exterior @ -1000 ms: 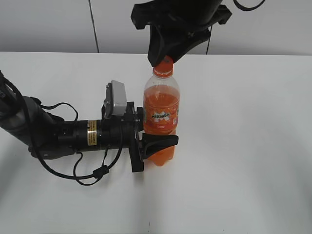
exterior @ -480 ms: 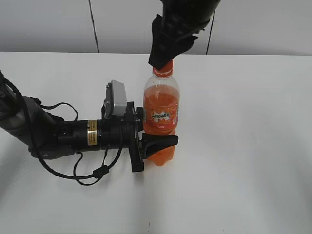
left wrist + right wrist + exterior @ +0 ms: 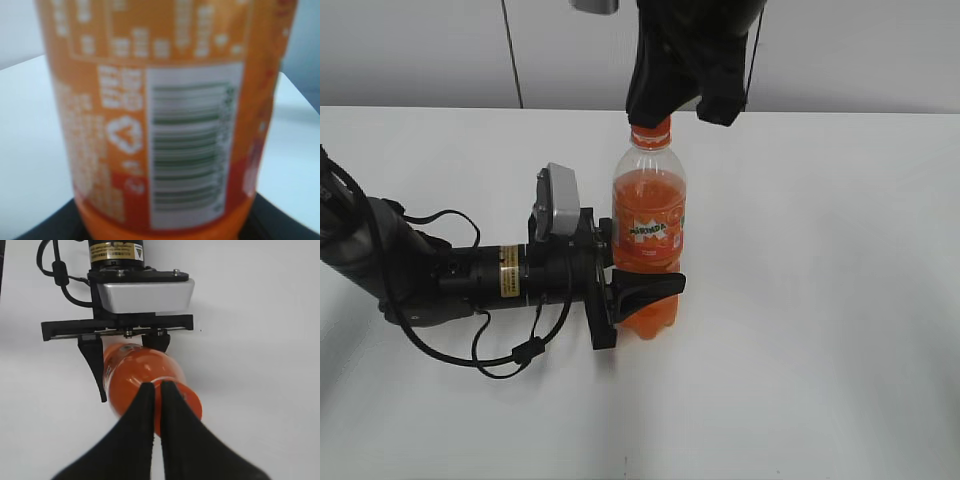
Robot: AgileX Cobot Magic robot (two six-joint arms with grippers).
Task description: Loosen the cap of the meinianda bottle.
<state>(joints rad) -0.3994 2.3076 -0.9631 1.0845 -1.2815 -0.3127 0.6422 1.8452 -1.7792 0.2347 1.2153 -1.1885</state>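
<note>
Currently, R gripper (image 3: 156, 386): jaws seen pressed together, tips nearly touching, in R wrist view; nothing visible between the tips. In ext view it hangs from above, directly over the bottle top.
R gripper vs cap: cap (image 3: 651, 131) is seen in ext view as an orange bit right under the black fingers, partly hidden by them. Contact or hold can't be told. In R wrist view the cap is covered by the closed fingers.
L gripper (image 3: 642, 272): laid sideways on the table, jaws parted wide and clamped on the lower body of the meinianda bottle (image 3: 649, 225), one finger in front, the other behind. In L wrist view the bottle fills the frame, blurred; barcode and white print are seen on the orange label, dark finger edges at both lower corners.
Bottle: stood upright on the white table (image 3: 820, 300), approx centre of ext view; orange drink up to the shoulder, clear neck above, orange neck ring under the cap.
L arm: black, stretched along the table from the left edge, w/ a grey wrist camera block (image 3: 556, 205) on top and loose black cable (image 3: 510, 355) on the tabletop beside it.
Backdrop: grey wall panels behind the table.
</note>
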